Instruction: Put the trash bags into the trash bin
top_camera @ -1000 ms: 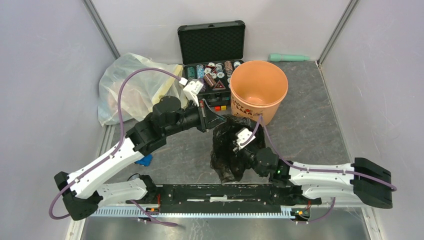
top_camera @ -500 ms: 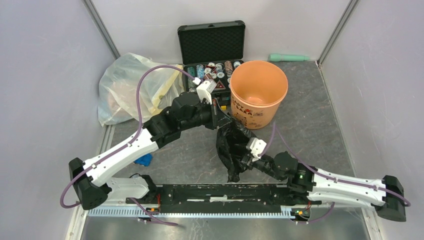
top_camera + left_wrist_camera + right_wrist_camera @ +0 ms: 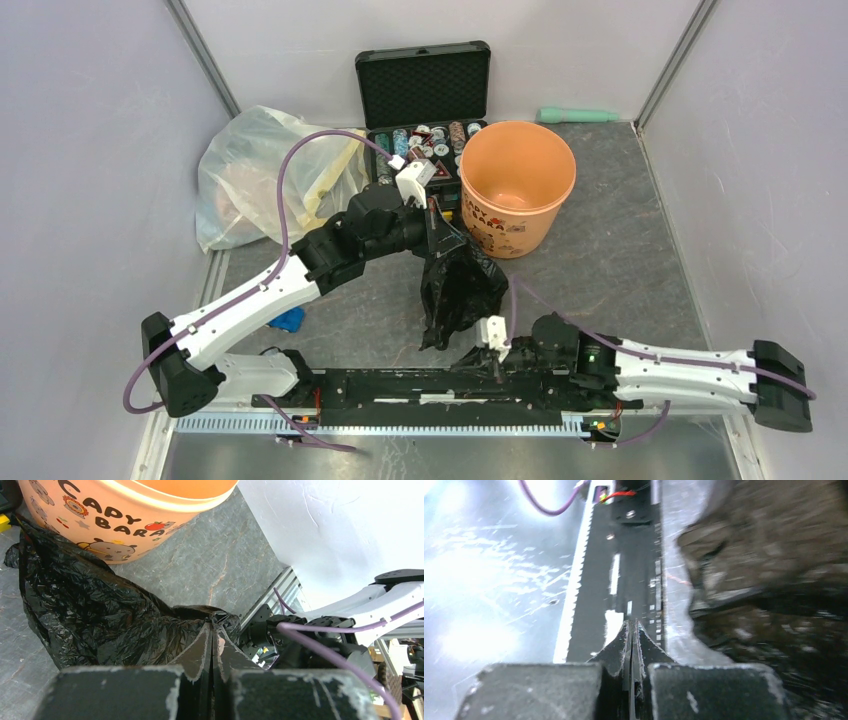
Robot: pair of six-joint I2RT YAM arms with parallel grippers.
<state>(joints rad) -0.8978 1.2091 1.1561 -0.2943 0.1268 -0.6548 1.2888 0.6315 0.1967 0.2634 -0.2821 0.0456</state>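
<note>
Lifting high enough is what this step seems to call for. The thin, glossy, wrinkled black plastic bag [image 3: 458,290] hangs from the left gripper [image 3: 436,222] just beside the base of the round peach-orange plastic bucket [image 3: 545,215], and its lower folds trail down toward the near edge of the grey table [image 3: 620,260]. The arm would do well to raise the pinch until the whole bag clears the rim, carry it over the mouth, and lower it inside before letting go. In the left wrist view the fingers [image 3: 200,645] are pressed together on a fold of the bag. The right gripper [image 3: 468,358] lies low over the black rail [image 3: 400,385], near the bag's lower end, its fingers closed with nothing between them.
</note>
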